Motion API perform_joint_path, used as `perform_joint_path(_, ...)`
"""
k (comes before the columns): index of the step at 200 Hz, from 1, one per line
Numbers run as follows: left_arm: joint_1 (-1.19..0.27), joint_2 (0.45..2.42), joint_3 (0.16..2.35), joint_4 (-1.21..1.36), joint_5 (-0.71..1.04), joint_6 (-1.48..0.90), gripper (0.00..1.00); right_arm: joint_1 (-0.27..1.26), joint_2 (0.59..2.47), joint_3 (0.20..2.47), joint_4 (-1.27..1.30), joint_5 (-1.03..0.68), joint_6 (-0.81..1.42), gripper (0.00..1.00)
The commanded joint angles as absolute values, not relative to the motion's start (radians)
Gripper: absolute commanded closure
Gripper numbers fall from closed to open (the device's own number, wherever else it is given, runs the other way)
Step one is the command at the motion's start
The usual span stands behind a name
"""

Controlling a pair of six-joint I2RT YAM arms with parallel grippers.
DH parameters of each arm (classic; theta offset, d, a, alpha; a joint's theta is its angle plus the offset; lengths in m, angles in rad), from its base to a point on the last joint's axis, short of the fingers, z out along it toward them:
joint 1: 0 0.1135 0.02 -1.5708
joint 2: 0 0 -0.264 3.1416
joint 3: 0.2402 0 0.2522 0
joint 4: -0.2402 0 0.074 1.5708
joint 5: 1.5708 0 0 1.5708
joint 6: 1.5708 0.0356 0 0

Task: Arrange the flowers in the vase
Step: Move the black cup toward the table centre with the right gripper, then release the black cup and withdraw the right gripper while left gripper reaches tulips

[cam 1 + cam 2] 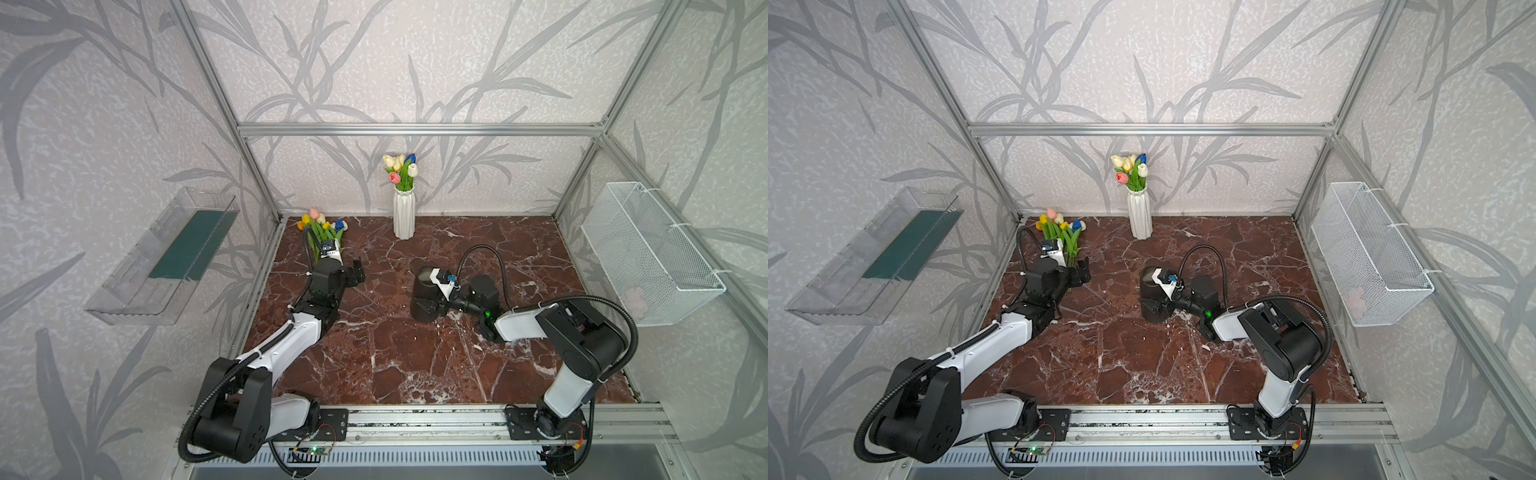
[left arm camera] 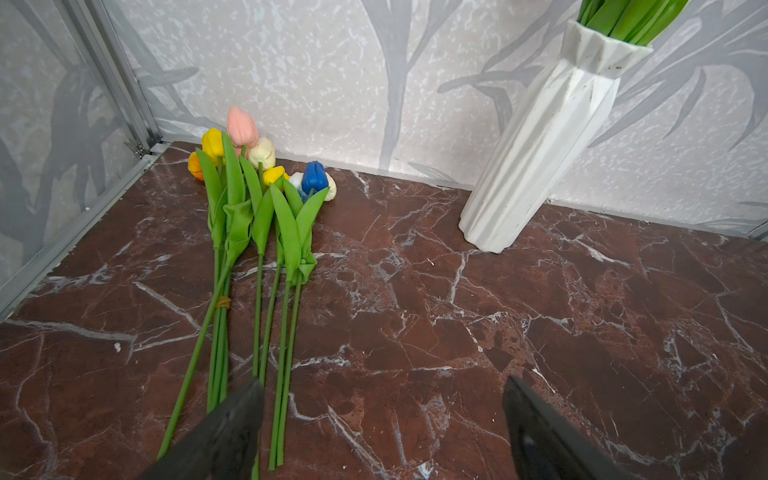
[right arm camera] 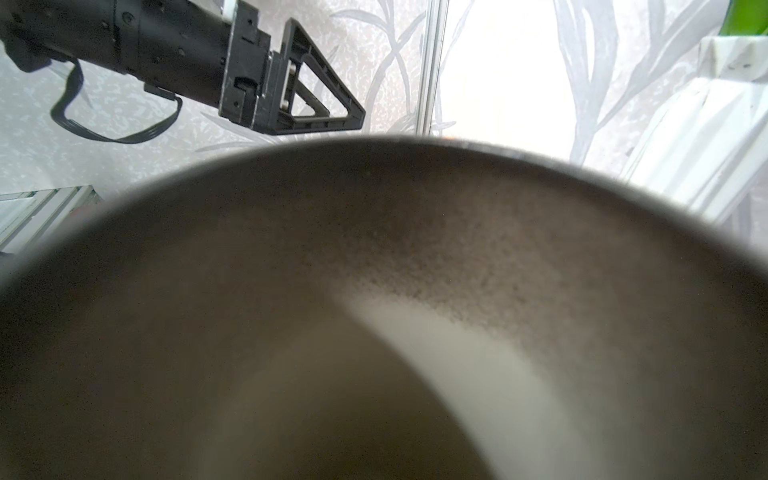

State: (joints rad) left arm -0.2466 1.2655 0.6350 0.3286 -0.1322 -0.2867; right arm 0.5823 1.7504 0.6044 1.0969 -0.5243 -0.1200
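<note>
The left pincer is hovering, spread wide, over the stems of the flowers lying on the counter near the back-left corner. Others are standing in the vase. The right pincer is clasping a dark cylinder.

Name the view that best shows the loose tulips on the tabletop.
Left wrist: the loose green-stemmed artificial tulips lie large, heads to stems. Both top views show them small, partly behind the arm; right wrist, none.

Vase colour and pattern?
The vase is white with vertical faceted ridges; clearest in the left wrist view.
</note>
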Motion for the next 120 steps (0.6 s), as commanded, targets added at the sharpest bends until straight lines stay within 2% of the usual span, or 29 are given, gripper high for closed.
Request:
perform_joint_path(1, -0.239, 1.273, 0.656, 0.305, -0.124, -0.307, 0.1, 0.597, 1.736, 0.621, 1.242, -0.538, -0.124, 0.5)
perform_joint_path(10, -0.237, 1.271, 0.66, 0.299, -0.124, -0.306, 0.1, 0.597, 1.733, 0.624, 1.22, -0.533, -0.13, 0.41)
perform_joint_path(23, -0.235, 1.264, 0.664, 0.293, -0.128, -0.304, 0.1, 0.598, 1.727, 0.625, 1.2, -0.524, -0.135, 0.24)
perform_joint_path(37, -0.232, 1.261, 0.668, 0.291, -0.133, -0.299, 0.09, 0.597, 1.719, 0.615, 1.207, -0.502, -0.141, 0.13)
perform_joint_path(41, -0.231, 1.26, 0.673, 0.285, -0.132, -0.297, 0.09, 0.598, 1.716, 0.61, 1.209, -0.495, -0.143, 0.02)
perform_joint_path(43, -0.229, 1.261, 0.676, 0.281, -0.133, -0.296, 0.09, 0.597, 1.713, 0.608, 1.21, -0.493, -0.147, 0.0)
perform_joint_path(76, -0.194, 1.285, 0.733, 0.229, -0.14, -0.278, 0.08, 0.598, 1.653, 0.583, 1.187, -0.467, -0.163, 0.01)
perform_joint_path(120, -0.066, 1.426, 0.901, 0.095, -0.027, -0.315, 0.08, 0.598, 1.478, 0.513, 1.115, -0.438, -0.173, 0.01)
